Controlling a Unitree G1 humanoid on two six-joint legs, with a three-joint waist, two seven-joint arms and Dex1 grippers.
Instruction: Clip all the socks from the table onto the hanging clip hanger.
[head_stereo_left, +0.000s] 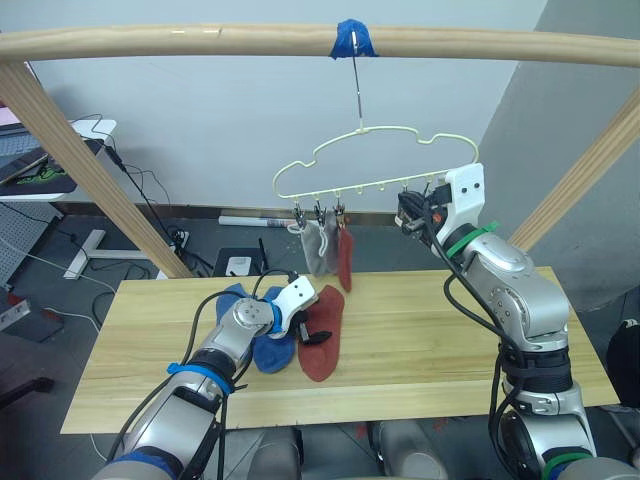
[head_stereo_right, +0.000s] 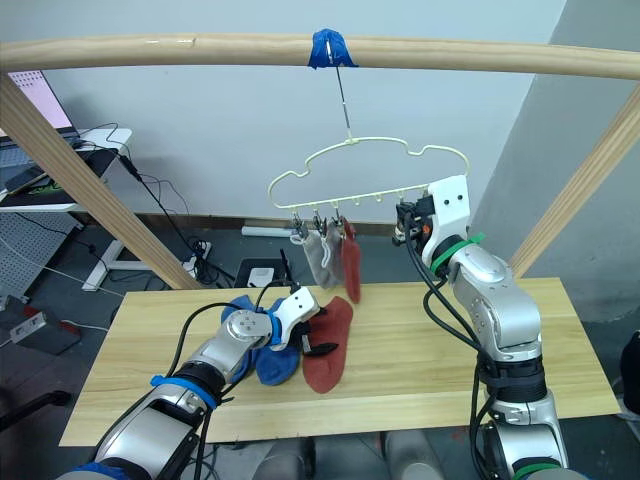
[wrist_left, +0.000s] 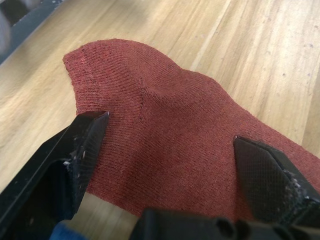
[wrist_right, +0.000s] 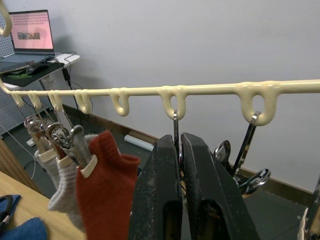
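Note:
A rust-red sock (head_stereo_left: 322, 345) lies flat on the pale wood table (head_stereo_left: 450, 340). My left gripper (head_stereo_left: 317, 337) is low over it, open, its fingers (wrist_left: 85, 150) straddling the sock (wrist_left: 165, 135). Two blue socks (head_stereo_left: 262, 348) lie bunched just left of it, partly under my left arm. The pale-yellow clip hanger (head_stereo_left: 375, 160) hangs from the rail. Two grey socks (head_stereo_left: 318, 245) and one rust-red sock (head_stereo_left: 345, 255) are clipped at its left end. My right gripper (head_stereo_left: 408, 213) is up at the hanger, shut on a silver clip (wrist_right: 175, 131) under a hanger loop.
A thick wooden rail (head_stereo_left: 200, 40) with blue tape (head_stereo_left: 355, 40) spans the top, held by slanted wooden posts (head_stereo_left: 90, 170) at both sides. Empty clips (wrist_right: 250, 150) hang beside the held one. A desk with a laptop (head_stereo_right: 40, 100) stands back left.

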